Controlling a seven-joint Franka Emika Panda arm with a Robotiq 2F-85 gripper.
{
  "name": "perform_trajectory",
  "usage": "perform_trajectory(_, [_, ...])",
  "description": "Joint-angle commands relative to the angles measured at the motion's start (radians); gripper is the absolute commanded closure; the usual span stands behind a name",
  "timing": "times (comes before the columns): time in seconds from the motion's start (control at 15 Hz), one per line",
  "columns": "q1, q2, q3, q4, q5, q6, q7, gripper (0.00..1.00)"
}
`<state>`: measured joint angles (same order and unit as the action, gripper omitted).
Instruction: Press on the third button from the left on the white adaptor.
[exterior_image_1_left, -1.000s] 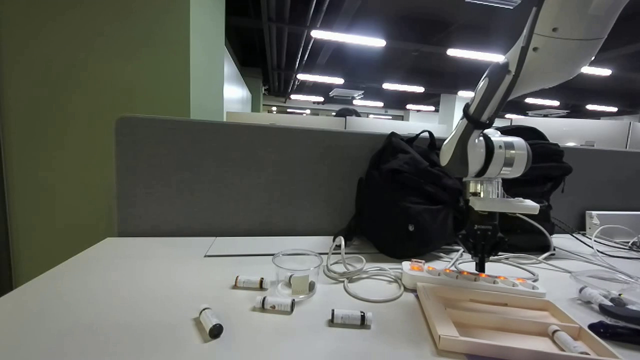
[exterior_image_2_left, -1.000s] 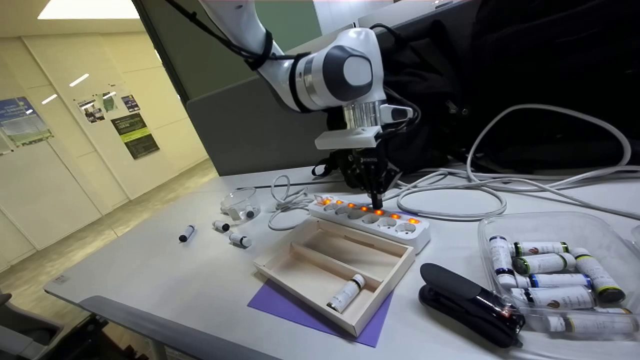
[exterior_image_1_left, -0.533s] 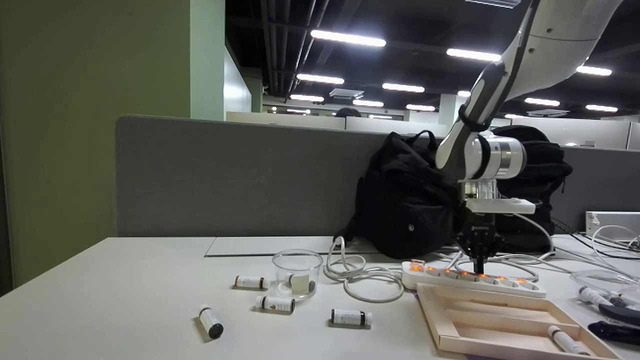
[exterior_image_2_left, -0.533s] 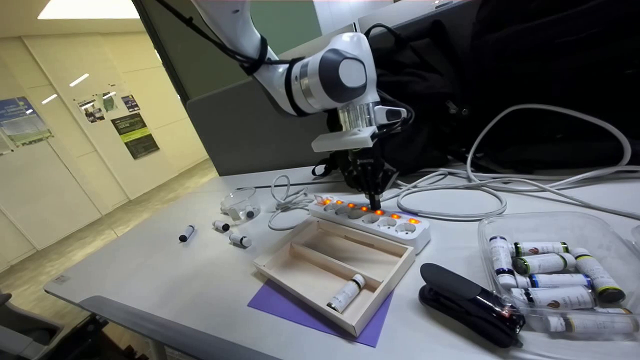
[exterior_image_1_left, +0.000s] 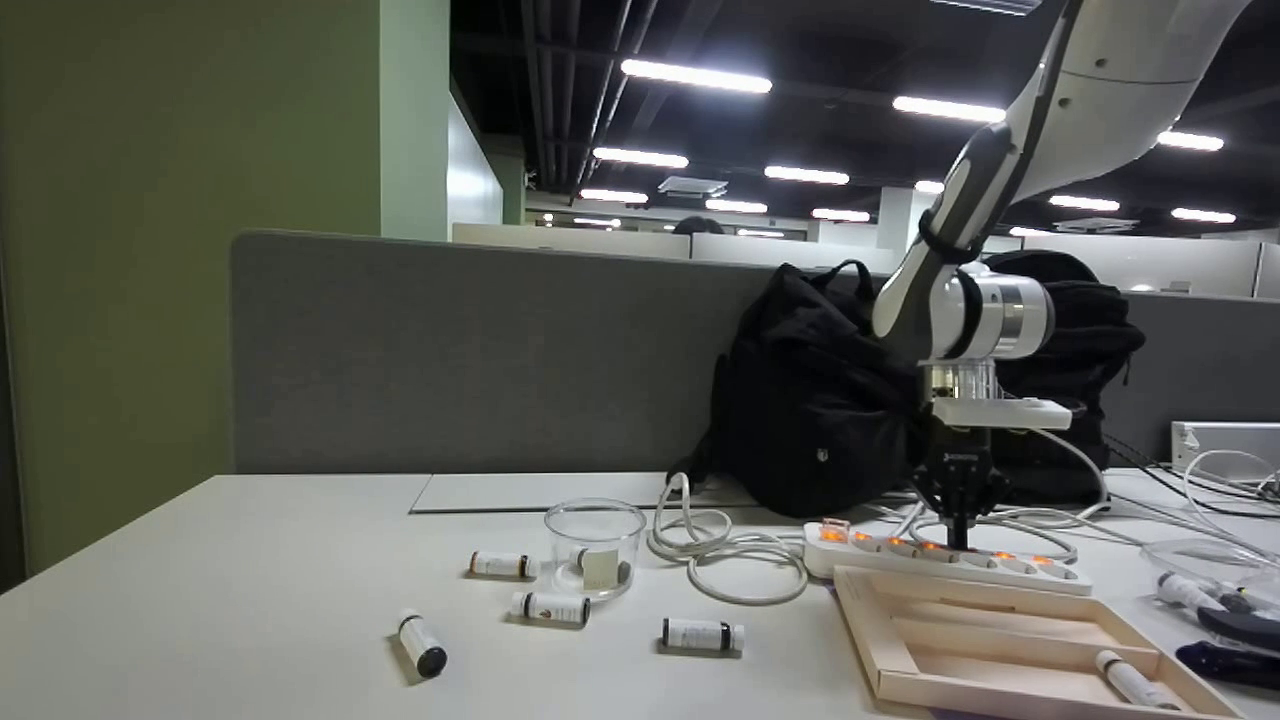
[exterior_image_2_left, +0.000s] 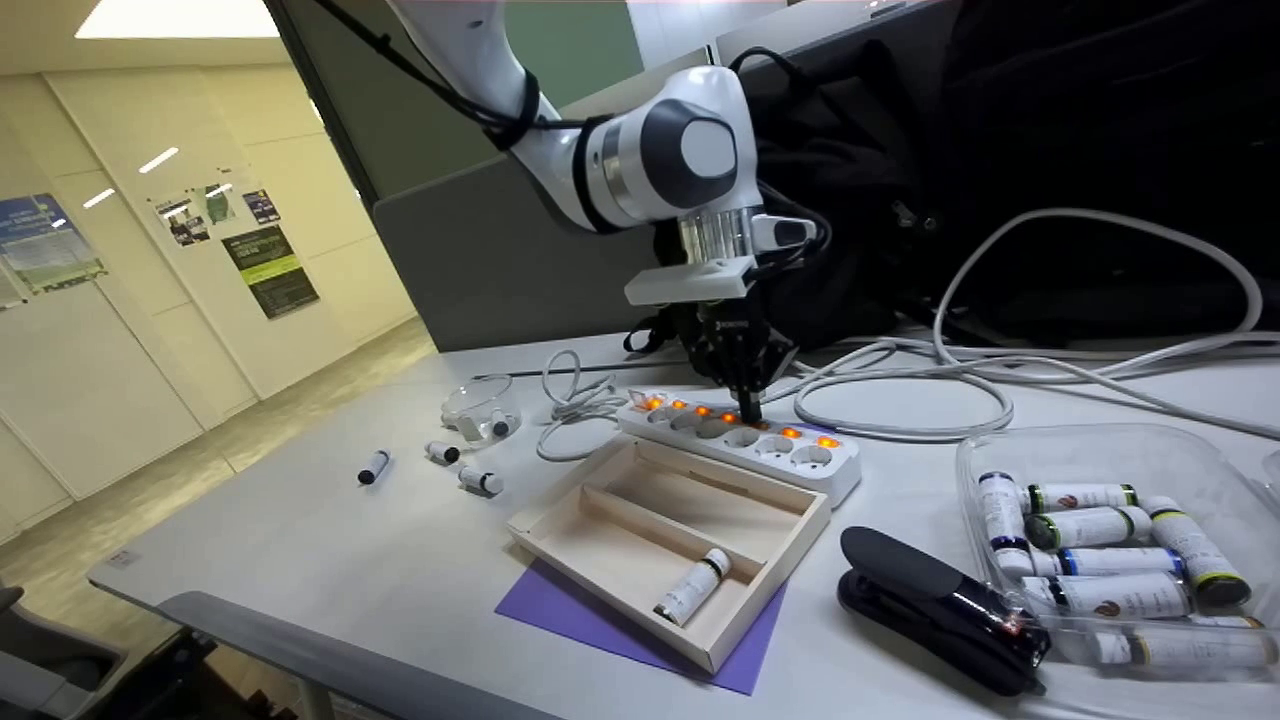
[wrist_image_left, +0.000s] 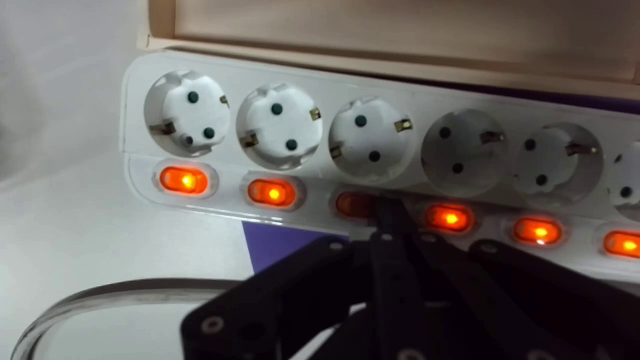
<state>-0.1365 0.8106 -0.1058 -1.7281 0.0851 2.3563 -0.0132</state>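
White table (exterior_image_2_left: 330, 570) in an exterior view
Purple sheet (exterior_image_2_left: 620, 630) lower centre, black stapler (exterior_image_2_left: 935, 585) lower right, white adaptor (exterior_image_2_left: 741, 438) mid-frame

Long white adaptor (wrist_image_left: 419, 145) lying flat; third button (wrist_image_left: 351, 204) dim.

Small bottles (exterior_image_1_left: 702, 635) lie about a white counter (exterior_image_1_left: 270, 610)

In an exterior view, two black backpacks (exterior_image_1_left: 815, 400) stand before a grey partition (exterior_image_1_left: 480, 350), and a clear cup (exterior_image_1_left: 597, 537) stands upright near the loose bottles. In an exterior view, a wooden tray (exterior_image_2_left: 610, 562) rests on a purple sheet (exterior_image_2_left: 580, 608), one bottle (exterior_image_2_left: 692, 587) inside. A black stapler (exterior_image_2_left: 935, 605) lies between the tray and a clear tub (exterior_image_2_left: 1080, 455) of bottles; posters (exterior_image_2_left: 270, 275) hang on a pale wall (exterior_image_2_left: 335, 200).
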Motion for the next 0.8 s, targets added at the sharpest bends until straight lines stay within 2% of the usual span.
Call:
perform_trajectory(0.0, [-0.017, -0.049, 0.018, -0.018, 0.01, 0.002, 0.009, 1.0])
perform_trajectory(0.27, [-0.016, -0.154, 0.03, -0.041, 0.027, -0.029, 0.005, 1.0])
perform_trajectory(0.33, [-0.017, -0.176, 0.034, -0.041, 0.025, -0.045, -0.003, 0.74])
perform_trajectory(0.4, [-0.015, -0.197, 0.033, -0.042, 0.024, -0.063, 0.001, 0.73])
perform_trajectory(0.73, [-0.026, -0.248, 0.034, 0.0, 0.035, -0.247, -0.005, 0.4])
